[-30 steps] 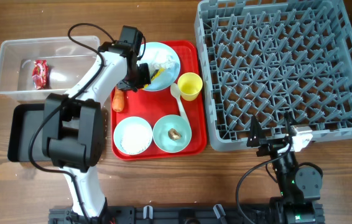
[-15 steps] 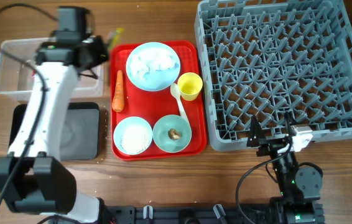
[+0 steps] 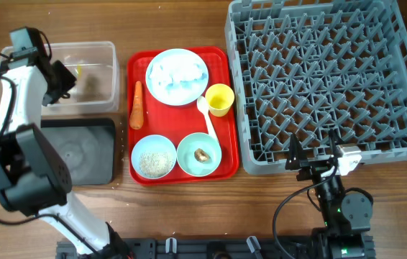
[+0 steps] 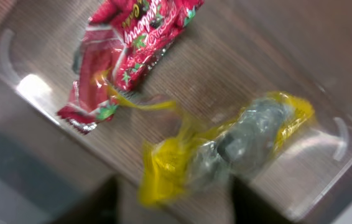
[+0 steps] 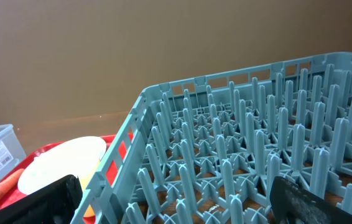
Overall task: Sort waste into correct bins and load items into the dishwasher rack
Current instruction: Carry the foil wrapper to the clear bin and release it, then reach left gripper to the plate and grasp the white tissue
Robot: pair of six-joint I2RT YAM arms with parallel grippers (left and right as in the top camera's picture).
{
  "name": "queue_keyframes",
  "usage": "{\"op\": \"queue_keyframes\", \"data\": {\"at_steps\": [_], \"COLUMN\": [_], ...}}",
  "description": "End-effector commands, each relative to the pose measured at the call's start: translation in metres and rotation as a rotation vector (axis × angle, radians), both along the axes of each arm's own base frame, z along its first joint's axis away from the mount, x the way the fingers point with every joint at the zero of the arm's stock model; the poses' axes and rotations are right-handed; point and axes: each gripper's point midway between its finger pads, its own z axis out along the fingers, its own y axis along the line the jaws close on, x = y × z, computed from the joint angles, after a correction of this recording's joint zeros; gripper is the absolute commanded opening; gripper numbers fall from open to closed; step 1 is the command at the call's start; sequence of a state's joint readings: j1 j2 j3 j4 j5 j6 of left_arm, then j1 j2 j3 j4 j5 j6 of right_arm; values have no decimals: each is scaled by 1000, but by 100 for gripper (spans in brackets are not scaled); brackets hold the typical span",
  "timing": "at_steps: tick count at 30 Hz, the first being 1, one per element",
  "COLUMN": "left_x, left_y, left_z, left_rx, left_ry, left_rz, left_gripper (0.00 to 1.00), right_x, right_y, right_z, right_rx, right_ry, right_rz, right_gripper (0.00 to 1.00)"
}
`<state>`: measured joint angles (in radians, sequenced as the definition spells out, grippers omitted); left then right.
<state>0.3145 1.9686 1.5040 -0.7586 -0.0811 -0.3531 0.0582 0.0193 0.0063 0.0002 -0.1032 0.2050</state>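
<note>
My left gripper [image 3: 65, 78] hangs over the clear bin [image 3: 107, 49], its jaws apart. In the left wrist view a blurred yellow wrapper [image 4: 226, 149] lies loose just past the left gripper [image 4: 179, 208], touching neither finger. A red wrapper [image 4: 132, 43] rests beside it on the bin floor. On the red tray [image 3: 229, 162] are the plate [image 3: 177, 75] with white tissue, a carrot [image 3: 137, 105], the yellow cup [image 3: 219, 98], the spoon [image 3: 207, 119], a bowl of rice [image 3: 153, 156] and a bowl with a brown lump [image 3: 199, 155]. My right gripper [image 3: 317, 162] stands open at the dishwasher rack's [image 3: 329, 79] near edge.
The black bin [image 3: 81, 151] sits in front of the clear one, left of the tray. In the right wrist view the rack's pegs [image 5: 244, 155] fill the space ahead of the right gripper [image 5: 182, 208]. Bare wooden table runs along the front.
My left arm swung from the plate to the clear bin with the yellow wrapper. Its jaws have come apart and the wrapper is loose. The right arm has not moved.
</note>
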Motion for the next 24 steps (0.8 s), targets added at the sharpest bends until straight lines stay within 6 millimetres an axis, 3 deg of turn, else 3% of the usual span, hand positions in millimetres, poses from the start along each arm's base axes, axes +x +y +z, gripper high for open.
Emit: {"op": "queue_keyframes", "data": {"at_steps": [1,3,7,8,9,10,12,16,17,18,20,24], "left_x": [8,17,28,30,31,32,38,50,55,59,67,70], "left_y": [5,8,-1,-10,-24,-35,-65,-148,-172,-184,-216,-269], "left_z": [16,45,126,143,159,167,178,164,152,142,110,42], "left_rx": [23,47,95,104,106,95,49,-112,-116,-105,-95,-131], "left_ry": [-53,-116,-278,-316,-358,-381,-423,-420,-398,-380,-319,-205], "left_rz": [10,-1,-25,-43,-75,-101,-174,-372,-420,-439,-491,-556], "left_gripper": [78,82,82,83,90,97,100,100,100,94,70,70], "right_x": [0,0,0,0,0,0,0,0,0,0,0,0], "right_y": [-1,-1,-1,-1,-1,-1,-1,-1,-1,-1,-1,-1], "right_z": [1,1,1,1,1,1,1,1,1,1,1,1], "right_rx": [7,7,7,7,7,7,7,7,7,7,7,7], "right_ry": [-5,-5,-4,-5,-5,-5,-5,-5,-5,-5,-5,-4], "right_rz": [-7,-7,-7,-7,-7,-7,-7,-7,-7,-7,-7,-7], "right_gripper": [100,100,100,100,100,100,100,100,100,99,100,100]}}
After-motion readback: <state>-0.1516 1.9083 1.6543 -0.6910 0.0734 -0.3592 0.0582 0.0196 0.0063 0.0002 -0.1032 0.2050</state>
